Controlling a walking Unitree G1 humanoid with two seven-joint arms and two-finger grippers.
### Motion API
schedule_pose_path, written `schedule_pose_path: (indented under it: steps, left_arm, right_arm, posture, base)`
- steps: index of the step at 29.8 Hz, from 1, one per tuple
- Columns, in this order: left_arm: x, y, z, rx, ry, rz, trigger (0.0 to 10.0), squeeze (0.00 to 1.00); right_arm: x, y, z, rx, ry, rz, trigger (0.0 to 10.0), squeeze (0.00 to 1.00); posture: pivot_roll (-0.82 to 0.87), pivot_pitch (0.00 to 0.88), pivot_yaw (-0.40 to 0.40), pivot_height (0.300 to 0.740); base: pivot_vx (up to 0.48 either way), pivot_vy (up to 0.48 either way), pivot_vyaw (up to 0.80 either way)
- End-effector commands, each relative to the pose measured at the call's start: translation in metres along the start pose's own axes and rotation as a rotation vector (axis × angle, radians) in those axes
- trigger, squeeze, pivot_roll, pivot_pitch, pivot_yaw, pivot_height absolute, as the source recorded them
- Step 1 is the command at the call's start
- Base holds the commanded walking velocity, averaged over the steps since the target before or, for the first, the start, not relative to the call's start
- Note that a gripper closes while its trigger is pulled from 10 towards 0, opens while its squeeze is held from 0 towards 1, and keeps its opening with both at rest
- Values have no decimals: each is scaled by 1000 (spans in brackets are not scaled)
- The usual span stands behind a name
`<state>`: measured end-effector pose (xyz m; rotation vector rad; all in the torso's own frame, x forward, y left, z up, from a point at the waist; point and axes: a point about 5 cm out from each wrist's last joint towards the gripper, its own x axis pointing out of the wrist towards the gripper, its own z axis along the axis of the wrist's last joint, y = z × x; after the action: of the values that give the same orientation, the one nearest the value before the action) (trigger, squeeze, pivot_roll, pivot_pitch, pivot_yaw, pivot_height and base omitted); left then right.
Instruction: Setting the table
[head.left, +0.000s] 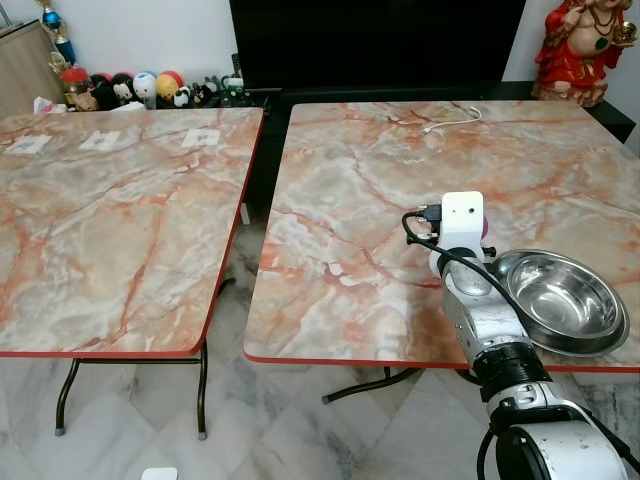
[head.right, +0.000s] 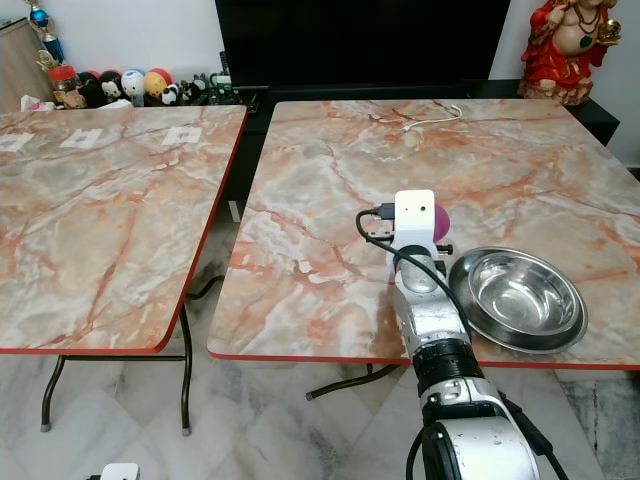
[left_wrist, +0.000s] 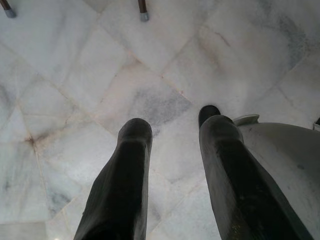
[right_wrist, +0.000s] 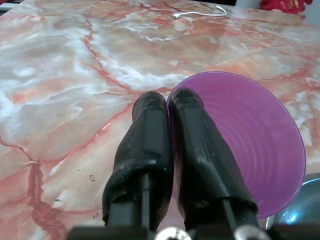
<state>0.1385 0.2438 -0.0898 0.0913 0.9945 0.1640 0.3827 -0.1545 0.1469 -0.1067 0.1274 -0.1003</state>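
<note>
Your right arm reaches forward over the near edge of the right-hand counter (head.left: 380, 170), its white wrist camera block on top. The right pincer (right_wrist: 169, 102) has its two black fingers pressed together on the rim of a purple bowl (right_wrist: 250, 135) — one finger outside, one inside. The bowl is translucent purple plastic with fine concentric ridges inside, tipped so its mouth faces the wrist camera, and it sits low over the marble-patterned top. From the head camera you see only a sliver of it past the camera block, at about 10 o'clock from the steel bowl (head.left: 560, 300), which rests shiny and upright by the middle of the counter's near edge.

Your left pincer (left_wrist: 170, 130) hangs over the pale floor tiles, fingers parted and holding nothing.

No readable writing shows anywhere.
</note>
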Motion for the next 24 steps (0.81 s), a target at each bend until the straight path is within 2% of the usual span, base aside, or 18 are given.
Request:
schedule_pose_path:
  steps: [1, 7, 15, 16, 17, 18, 21, 24]
  left_arm:
    - [-2, 4, -8, -9, 31, 7, 10000, 0]
    - [-2, 3, -9, -11, 38, 4, 10000, 0]
    - [-3, 8, -11, -10, 38, 5, 10000, 0]
    - [-3, 9, -12, -10, 38, 6, 10000, 0]
    - [-4, 9, -12, -10, 38, 6, 10000, 0]
    - [-4, 10, -12, -9, 39, 5, 10000, 0]
    - [-4, 11, -13, -9, 40, 5, 10000, 0]
    - [-4, 11, -11, -10, 38, 5, 10000, 0]
  right_arm:
    - [3, 2, 7, 11, -2, -5, 10000, 0]
    - [4, -3, -1, 34, 55, -46, 10000, 0]
    - [3, -4, -4, 34, 69, -50, 10000, 0]
    - [4, -4, -4, 36, 70, -50, 10000, 439]
    - [4, -4, -4, 36, 70, -50, 10000, 439]
    - [4, -4, -4, 37, 72, -51, 10000, 561]
    - [4, -4, -5, 36, 78, -53, 10000, 573]
    - [4, -4, -5, 36, 82, -53, 10000, 533]
  posture:
    - [-73, 0, 37, 740]
    - [-72, 0, 37, 740]
    - [-71, 0, 37, 740]
    - [-71, 0, 37, 740]
    - [-71, 0, 37, 740]
    - [-71, 0, 37, 740]
    - [-70, 0, 37, 740]
    - [-69, 0, 36, 740]
  base:
    - [0, 0, 0]
    - [0, 0, 0]
    - [0, 0, 0]
    - [0, 0, 0]
    - [0, 0, 0]
    - [0, 0, 0]
    - [0, 0, 0]
    - [0, 0, 0]
